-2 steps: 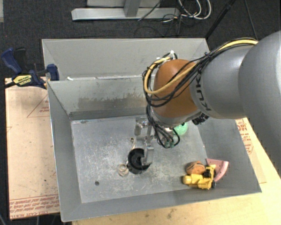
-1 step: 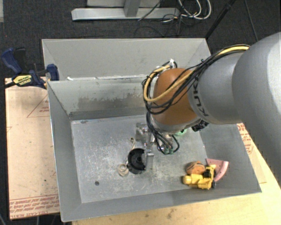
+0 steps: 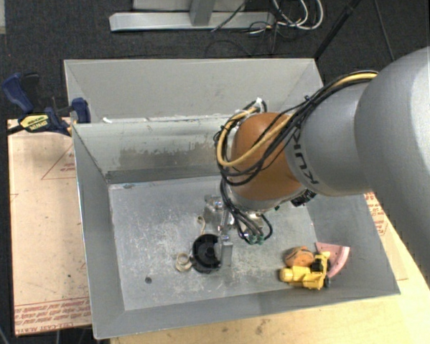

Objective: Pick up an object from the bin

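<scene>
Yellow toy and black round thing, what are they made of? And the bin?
The yellow toy looks like plastic: bright even colour, smooth blocky shape. The black round thing may be plastic or rubber; it is dark and dull, hard to tell. The bin looks like bare grey metal, scuffed and scratched.

Black round thing (image 3: 203,253), looks like a cap or short disc. Dark all over, with a hollow or darker middle and a slightly glossy rim. It lies flat on the floor of the bin (image 3: 139,229), top face up, not tilted. It is a little left of the floor's middle and nearer the front edge than the back wall. My pincer (image 3: 220,239) is at its upper right side, right against it; can't tell if touching.
</scene>
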Controlling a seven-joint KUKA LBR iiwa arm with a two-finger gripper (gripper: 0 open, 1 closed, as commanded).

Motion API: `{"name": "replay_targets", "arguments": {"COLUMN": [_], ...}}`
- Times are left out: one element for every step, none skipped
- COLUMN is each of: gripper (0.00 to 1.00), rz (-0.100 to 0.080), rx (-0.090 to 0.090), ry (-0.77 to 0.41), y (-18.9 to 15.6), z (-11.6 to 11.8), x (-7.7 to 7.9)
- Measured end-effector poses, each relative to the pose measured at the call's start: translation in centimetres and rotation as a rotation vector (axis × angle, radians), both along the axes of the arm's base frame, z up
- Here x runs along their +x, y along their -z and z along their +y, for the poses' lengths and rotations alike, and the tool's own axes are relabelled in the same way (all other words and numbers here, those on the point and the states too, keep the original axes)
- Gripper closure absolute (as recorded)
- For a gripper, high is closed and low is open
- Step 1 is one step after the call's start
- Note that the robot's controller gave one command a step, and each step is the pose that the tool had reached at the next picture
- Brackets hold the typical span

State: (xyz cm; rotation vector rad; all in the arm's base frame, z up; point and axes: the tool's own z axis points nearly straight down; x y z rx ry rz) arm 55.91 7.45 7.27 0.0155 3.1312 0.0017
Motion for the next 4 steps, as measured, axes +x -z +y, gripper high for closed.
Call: {"name": "replay_targets", "arguments": {"gripper": [0.0, 0.0, 0.0, 0.0], "rz": [0.001, 0.004, 0.005, 0.006], "rx": [0.002, 0.0, 0.001, -0.001], "ry": [0.01, 0.029, -0.108, -0.149], "y": [0.0, 0.1, 0.1, 0.2], "z": [0.3, 3.4, 3.1, 3.1], "x": [-1.5, -4.9, -6.2, -6.4]}}
